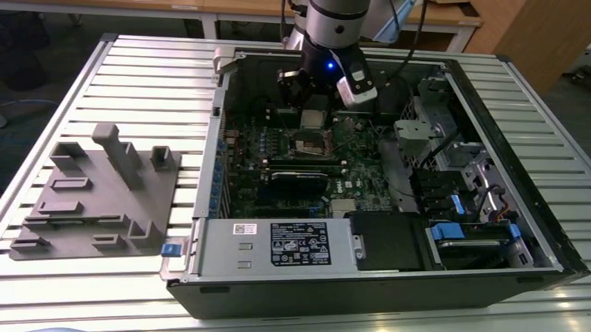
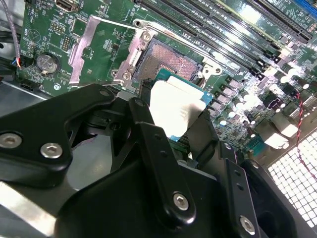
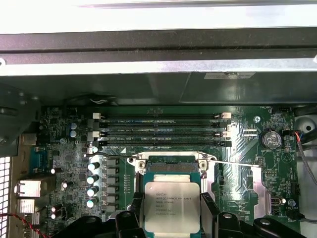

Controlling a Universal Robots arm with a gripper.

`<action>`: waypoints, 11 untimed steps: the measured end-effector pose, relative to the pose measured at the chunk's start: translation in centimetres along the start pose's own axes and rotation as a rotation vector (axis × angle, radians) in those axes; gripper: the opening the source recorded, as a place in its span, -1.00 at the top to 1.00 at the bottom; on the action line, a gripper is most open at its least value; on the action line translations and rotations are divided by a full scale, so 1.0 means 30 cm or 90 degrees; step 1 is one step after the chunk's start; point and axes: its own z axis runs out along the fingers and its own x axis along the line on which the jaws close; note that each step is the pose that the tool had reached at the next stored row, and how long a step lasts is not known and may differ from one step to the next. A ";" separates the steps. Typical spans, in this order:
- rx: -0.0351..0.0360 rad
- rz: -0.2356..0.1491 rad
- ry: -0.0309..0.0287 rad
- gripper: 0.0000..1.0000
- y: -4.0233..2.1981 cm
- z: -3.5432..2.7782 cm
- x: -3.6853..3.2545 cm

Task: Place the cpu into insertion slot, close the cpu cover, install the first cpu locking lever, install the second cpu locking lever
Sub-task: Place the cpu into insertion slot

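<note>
The cpu (image 3: 171, 203), judged a light, stiff but fragile chip best taken by its opposite edges with the underside left untouched, is clamped flat by those edges in the gripper (image 3: 172, 215), near the uncovered insertion slot (image 3: 172, 166) and not yet seated.

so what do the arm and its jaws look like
The arm is a silver-grey cylinder with a black wrist showing a small blue light; black cables run beside it. The jaws are matte black angular links fastened with silver hex screws.
</note>
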 end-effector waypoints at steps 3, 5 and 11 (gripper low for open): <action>-0.0003 0.012 -0.0011 -0.07 0.000 0.001 0.000; -0.0006 0.026 -0.0024 -0.07 0.000 0.001 0.000; -0.0010 0.048 -0.0044 -0.07 0.000 0.001 0.000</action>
